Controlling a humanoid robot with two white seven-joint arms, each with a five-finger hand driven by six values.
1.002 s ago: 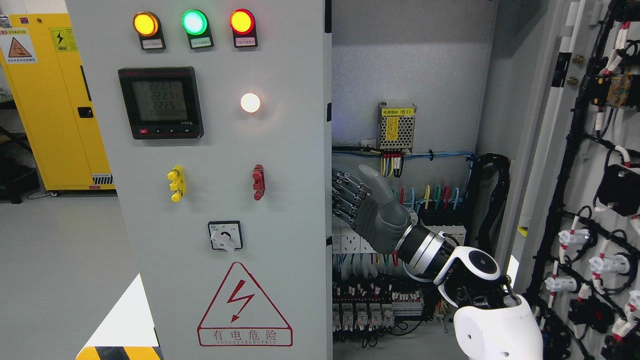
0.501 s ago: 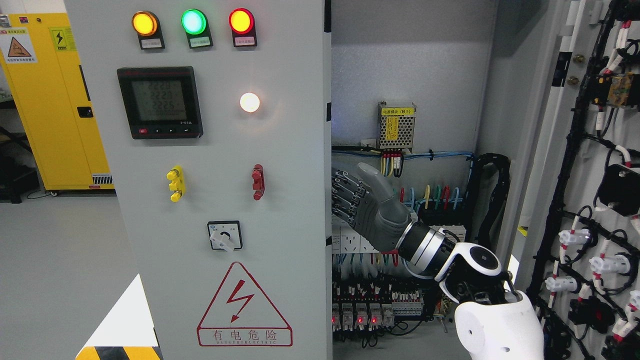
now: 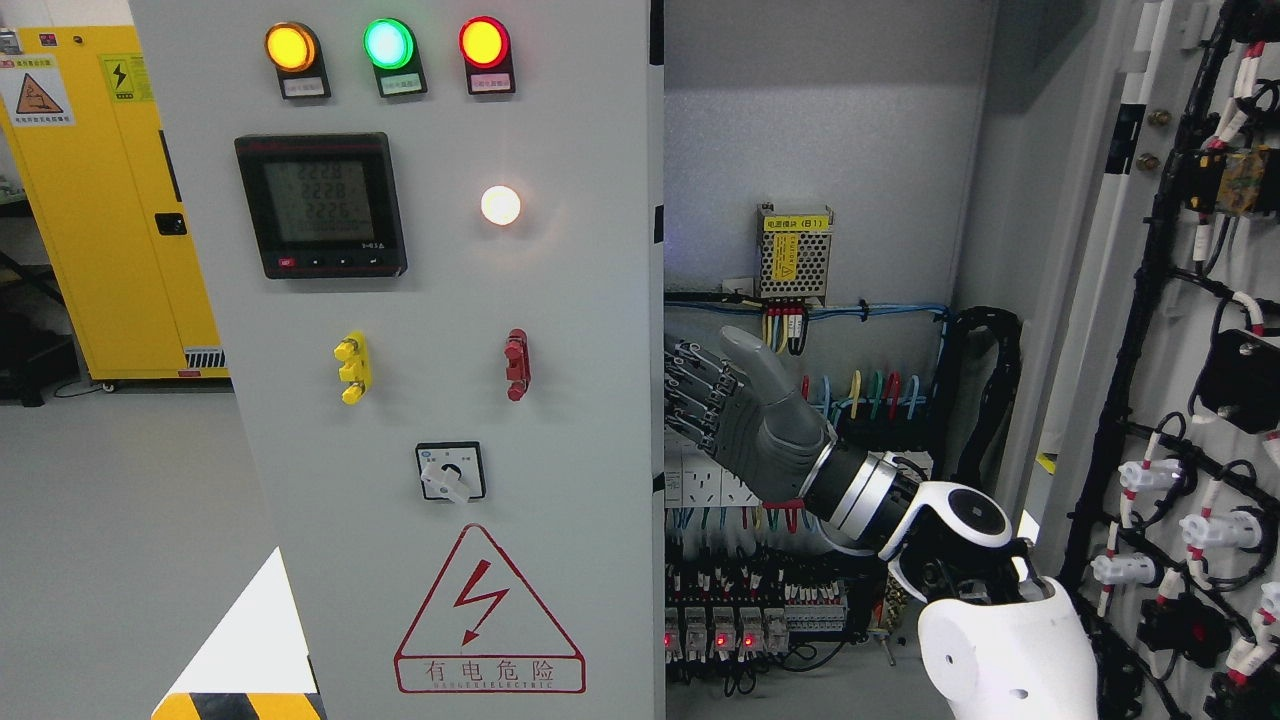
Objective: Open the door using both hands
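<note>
Yellow cabinet (image 3: 110, 200) at 9 o'clock, glossy sheet metal, boxy. Left door (image 3: 440, 400) fills the centre-left: flat matte grey steel, three round pilot lamps (image 3: 388, 45) at 11 o'clock, square black meter (image 3: 322, 205), rotary switch (image 3: 450, 472), red triangle warning label (image 3: 488, 615) at 6 o'clock. Door's free edge runs vertically just right of centre. Right hand (image 3: 735, 415), dark grey jointed plastic with a metal wrist ring, sits at 4 o'clock, fingers (image 3: 690, 385) extended and relaxed, gripping nothing, tips at or behind the door edge; contact unclear. Likely step: hook the edge and swing the door leftward; keep fingers flat on steel, clear of the wiring (image 3: 850, 395) behind. Right door (image 3: 1180, 400) at 3 o'clock is already swung open. Left hand unseen.
</note>
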